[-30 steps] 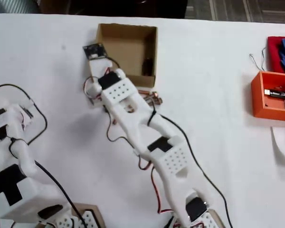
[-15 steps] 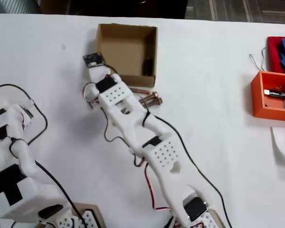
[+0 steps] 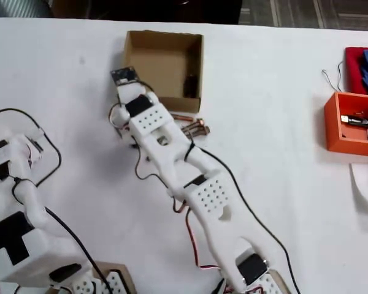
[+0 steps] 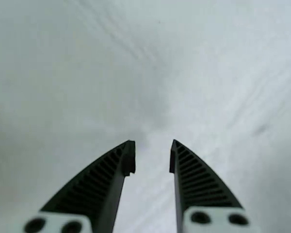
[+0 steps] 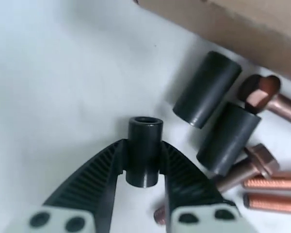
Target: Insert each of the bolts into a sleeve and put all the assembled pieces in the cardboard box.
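Right claw [image 5: 143, 151] pinching one black sleeve [image 5: 145, 127] upright, open bore on top, just beside the cardboard box [image 5: 242, 19]. Two more sleeves [image 5: 207, 90] lie nearer the box, copper bolts [image 5: 269, 99] alongside them, all on the table [image 5: 48, 73]. Left claw [image 4: 149, 158] spread, holding nothing, well apart from the box.

Judgement: grip the barrel at mid-height and hold it vertical with the bore unobstructed, so a bolt can go in threaded end first without tipping the sleeve.

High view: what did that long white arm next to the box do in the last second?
The right arm swung slightly leftward, uncovering the copper bolts, and its wrist drew back a little from the cardboard box. Its hand grips a black sleeve. The left arm, box and bolts stayed put.
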You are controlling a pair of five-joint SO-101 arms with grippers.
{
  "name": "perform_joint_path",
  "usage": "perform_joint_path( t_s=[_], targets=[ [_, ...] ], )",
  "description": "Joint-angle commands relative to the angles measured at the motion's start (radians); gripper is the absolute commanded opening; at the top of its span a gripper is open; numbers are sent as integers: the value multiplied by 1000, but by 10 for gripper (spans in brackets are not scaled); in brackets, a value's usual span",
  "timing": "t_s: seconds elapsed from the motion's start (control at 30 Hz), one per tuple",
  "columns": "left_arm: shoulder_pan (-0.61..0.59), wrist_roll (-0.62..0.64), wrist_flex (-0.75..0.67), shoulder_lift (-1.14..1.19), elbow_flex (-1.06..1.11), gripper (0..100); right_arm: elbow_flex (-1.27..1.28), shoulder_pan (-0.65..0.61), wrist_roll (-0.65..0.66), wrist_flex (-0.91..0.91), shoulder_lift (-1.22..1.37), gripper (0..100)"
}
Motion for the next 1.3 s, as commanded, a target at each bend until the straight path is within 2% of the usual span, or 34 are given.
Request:
perform_joint_path(
  t_s=[0.0,0.23,0.4,0.53,0.7,0.8,0.97,1.07,1.13,1.27],
  targets=[
    [11,2,0,-5,-35,142,-86,12,-2,96,-128,20],
    [11,2,0,-5,-35,142,-149,8,94,277,-335,20],
    [11,2,0,-5,-35,142,-115,65,95,337,-478,21],
    [12,2,0,-5,-35,142,40,79,121,337,-633,21],
    [12,2,0,-3,-35,142,370,81,130,306,-880,21],
    [12,2,0,-3,-35,142,669,81,133,199,-1064,21],
    [12,2,0,-3,-35,142,1349,120,267,-297,-1377,21],
    [14,2,0,-3,-35,142,1643,213,273,-535,-1437,20],
    [14,2,0,-3,-35,142,1720,269,275,-576,-1411,20],
    [15,2,0,-3,-35,142,1722,328,281,-522,-1293,20]
  ],
)
